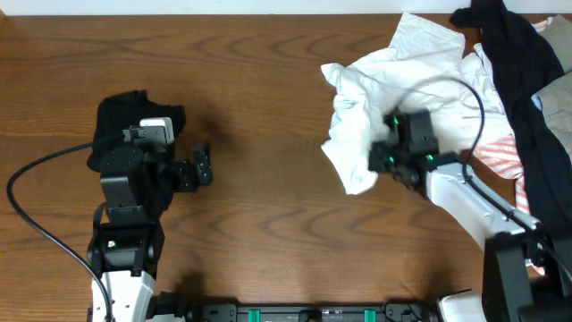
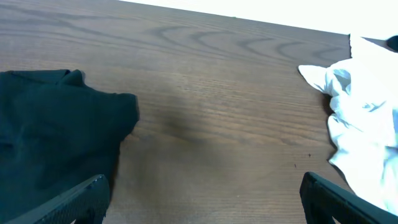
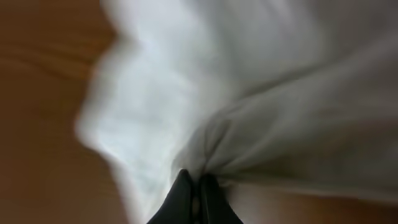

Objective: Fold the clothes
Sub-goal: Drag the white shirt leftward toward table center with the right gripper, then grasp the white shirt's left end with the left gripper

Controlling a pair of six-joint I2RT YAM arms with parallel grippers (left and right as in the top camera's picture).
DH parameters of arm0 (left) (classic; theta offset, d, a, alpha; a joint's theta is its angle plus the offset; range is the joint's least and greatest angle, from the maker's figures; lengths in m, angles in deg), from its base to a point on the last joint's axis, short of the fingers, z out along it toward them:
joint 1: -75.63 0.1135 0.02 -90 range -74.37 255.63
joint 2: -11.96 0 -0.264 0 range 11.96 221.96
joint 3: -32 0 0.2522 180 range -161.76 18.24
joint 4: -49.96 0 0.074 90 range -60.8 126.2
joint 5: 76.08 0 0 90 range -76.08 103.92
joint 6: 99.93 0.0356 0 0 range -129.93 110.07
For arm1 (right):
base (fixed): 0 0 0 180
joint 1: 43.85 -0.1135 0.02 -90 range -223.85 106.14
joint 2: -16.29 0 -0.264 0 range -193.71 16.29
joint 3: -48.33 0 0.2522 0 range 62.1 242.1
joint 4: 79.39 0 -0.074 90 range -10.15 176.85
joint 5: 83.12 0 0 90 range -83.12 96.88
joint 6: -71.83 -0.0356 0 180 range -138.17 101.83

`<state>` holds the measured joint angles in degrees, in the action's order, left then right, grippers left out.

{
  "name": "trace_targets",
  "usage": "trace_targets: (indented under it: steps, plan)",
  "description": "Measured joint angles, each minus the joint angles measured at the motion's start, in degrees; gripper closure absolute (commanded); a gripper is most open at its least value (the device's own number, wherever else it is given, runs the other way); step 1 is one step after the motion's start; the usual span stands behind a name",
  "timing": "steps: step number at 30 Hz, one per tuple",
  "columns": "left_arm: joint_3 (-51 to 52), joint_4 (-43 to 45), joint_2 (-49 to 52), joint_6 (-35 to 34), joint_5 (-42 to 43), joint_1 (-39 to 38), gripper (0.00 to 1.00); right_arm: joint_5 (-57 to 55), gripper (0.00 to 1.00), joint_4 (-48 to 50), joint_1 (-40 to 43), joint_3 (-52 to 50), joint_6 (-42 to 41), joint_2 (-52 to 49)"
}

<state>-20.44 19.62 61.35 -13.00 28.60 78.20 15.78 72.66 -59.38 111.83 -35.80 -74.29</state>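
A large wrinkled white shirt [image 1: 375, 85] lies bunched at the right of the table; it also shows in the left wrist view [image 2: 367, 118] and fills the right wrist view [image 3: 249, 81]. My right gripper [image 1: 382, 154] [image 3: 194, 180] is shut on a pinch of the white shirt near its lower left part. A folded black garment [image 1: 125, 121] [image 2: 50, 137] lies at the left. My left gripper [image 1: 202, 166] [image 2: 202, 199] is open and empty, just right of the black garment over bare wood.
A black garment [image 1: 518, 80] drapes over the pile at the far right, with a red-striped one [image 1: 499, 154] and a beige one [image 1: 559, 98] beside it. The wooden table [image 1: 268, 107] spans the view.
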Motion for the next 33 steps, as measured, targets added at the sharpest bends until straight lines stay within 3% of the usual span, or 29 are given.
trace_targets:
  steps: [5,12,13,14,15,18,21,26,33]
  plan:
    - [0.0,0.33,0.02,0.02,0.0,0.02,0.02,2.27,0.99,1.09,-10.36,10.43,0.7,1.31]
    - [0.0,2.29,0.02,0.0,0.0,0.0,0.02,3.32,0.98,0.68,-20.61,12.48,1.16,1.62]
    - [0.0,2.58,0.02,0.0,0.0,0.0,0.02,3.32,0.87,0.07,-21.33,12.48,1.25,1.49]
    - [0.0,2.99,0.02,0.02,0.0,0.0,0.02,3.39,0.65,-0.7,-22.05,12.48,1.25,1.25]
    - [0.0,3.21,0.04,0.0,0.0,0.0,0.02,3.32,0.53,-1.6,-22.4,12.48,1.44,1.01]
    - [0.0,4.26,0.48,0.0,0.0,0.0,0.02,2.19,0.47,-5.81,-22.99,12.46,3.67,0.17]
    - [0.0,5.38,1.42,0.0,0.0,0.0,0.02,-2.97,0.32,-11.02,-22.1,12.39,4.94,-0.07]
    - [0.0,7.32,3.21,0.0,-0.02,-2.12,0.02,-9.68,0.32,-15.21,-16.31,12.41,6.14,-0.07]
    - [0.0,12.11,9.68,-0.13,0.07,-13.49,0.02,-12.9,0.23,-20.35,-6.73,12.41,6.29,-0.07]
